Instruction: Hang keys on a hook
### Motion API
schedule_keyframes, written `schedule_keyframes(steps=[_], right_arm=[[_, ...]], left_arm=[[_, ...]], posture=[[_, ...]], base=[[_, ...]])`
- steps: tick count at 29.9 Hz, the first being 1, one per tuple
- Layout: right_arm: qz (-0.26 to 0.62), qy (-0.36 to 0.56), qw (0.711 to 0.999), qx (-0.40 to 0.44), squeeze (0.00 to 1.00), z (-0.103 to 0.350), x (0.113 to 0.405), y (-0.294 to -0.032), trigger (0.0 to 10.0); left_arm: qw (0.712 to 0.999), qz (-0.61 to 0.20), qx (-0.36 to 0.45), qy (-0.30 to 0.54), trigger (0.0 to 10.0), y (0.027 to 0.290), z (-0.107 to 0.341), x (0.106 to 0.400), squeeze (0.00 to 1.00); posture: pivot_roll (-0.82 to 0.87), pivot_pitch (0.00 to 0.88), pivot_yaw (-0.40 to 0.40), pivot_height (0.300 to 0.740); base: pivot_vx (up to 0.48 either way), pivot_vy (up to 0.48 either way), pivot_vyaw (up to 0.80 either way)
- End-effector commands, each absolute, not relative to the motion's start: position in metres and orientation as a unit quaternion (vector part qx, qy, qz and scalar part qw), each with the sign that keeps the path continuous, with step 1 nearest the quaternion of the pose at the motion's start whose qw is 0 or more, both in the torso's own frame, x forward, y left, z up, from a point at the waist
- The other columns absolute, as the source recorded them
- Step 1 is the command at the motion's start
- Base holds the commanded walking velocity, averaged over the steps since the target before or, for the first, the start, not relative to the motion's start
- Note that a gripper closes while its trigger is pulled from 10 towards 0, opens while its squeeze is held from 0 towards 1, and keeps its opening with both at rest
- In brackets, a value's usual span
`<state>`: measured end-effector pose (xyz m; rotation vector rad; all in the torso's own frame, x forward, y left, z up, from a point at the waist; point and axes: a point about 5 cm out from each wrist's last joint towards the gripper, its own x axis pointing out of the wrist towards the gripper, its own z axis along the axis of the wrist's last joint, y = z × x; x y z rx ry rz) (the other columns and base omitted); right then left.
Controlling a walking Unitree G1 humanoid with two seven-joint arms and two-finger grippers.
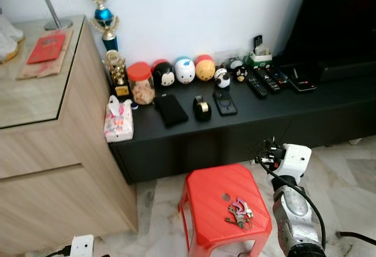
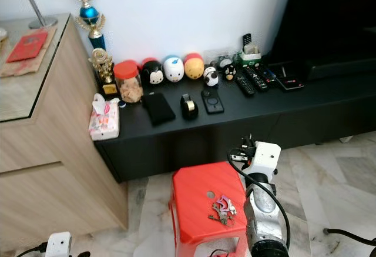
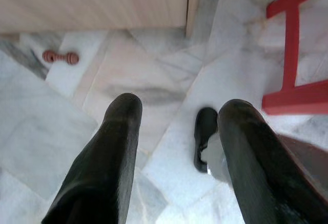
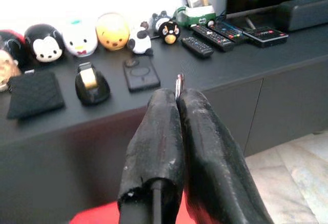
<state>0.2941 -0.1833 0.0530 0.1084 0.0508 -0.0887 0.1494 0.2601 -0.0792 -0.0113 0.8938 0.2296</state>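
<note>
keys on red stool | right fingers pressed together on metal sliver | left fingers apart | no legible writing

The keys lie in a loose bunch on the flat top of the red plastic stool, toward its front right corner, just beside the small round hole in the seat. Silver metal blades splay out at the near side, with pink tags or a fob heaped on top. Nothing grips them.
</note>
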Motion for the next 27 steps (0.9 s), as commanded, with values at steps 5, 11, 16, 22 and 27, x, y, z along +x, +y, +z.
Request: schedule_keyframes(steps=[5, 11, 16, 22, 27], right_arm=[[-0.046, 0.028, 0.997, 0.051, 0.00, 0.0525, 0.2925, -0.1855, 10.0], [-0.046, 0.028, 0.997, 0.054, 0.00, 0.0521, 0.2929, -0.1836, 10.0], [-0.042, 0.029, 0.997, 0.058, 0.00, 0.0510, 0.2929, -0.1795, 10.0], [-0.040, 0.030, 0.997, 0.059, 0.00, 0.0507, 0.2933, -0.1775, 10.0], [-0.040, 0.032, 0.997, 0.061, 0.00, 0.0499, 0.2938, -0.1770, 10.0]], left_arm=[[0.877, 0.119, -0.012, 0.465, 10.0, 0.2648, -0.0861, 0.1290, 0.00], [0.878, 0.116, -0.009, 0.464, 10.0, 0.2653, -0.0858, 0.1293, 0.00], [0.878, 0.114, -0.008, 0.464, 10.0, 0.2642, -0.0859, 0.1300, 0.00], [0.879, 0.113, -0.010, 0.463, 10.0, 0.2635, -0.0858, 0.1313, 0.00], [0.879, 0.119, -0.014, 0.462, 10.0, 0.2656, -0.0850, 0.1315, 0.00]], posture=[[-0.07, 0.000, -0.001, 0.740], [-0.06, 0.000, 0.005, 0.740], [-0.06, 0.000, 0.009, 0.740], [-0.06, 0.000, 0.005, 0.740], [-0.05, 0.000, 0.001, 0.740]], base=[[-0.292, 0.000, 0.00], [-0.317, 0.000, 0.00], [-0.318, 0.000, 0.00], [-0.316, 0.000, 0.00], [-0.318, 0.000, 0.00]])
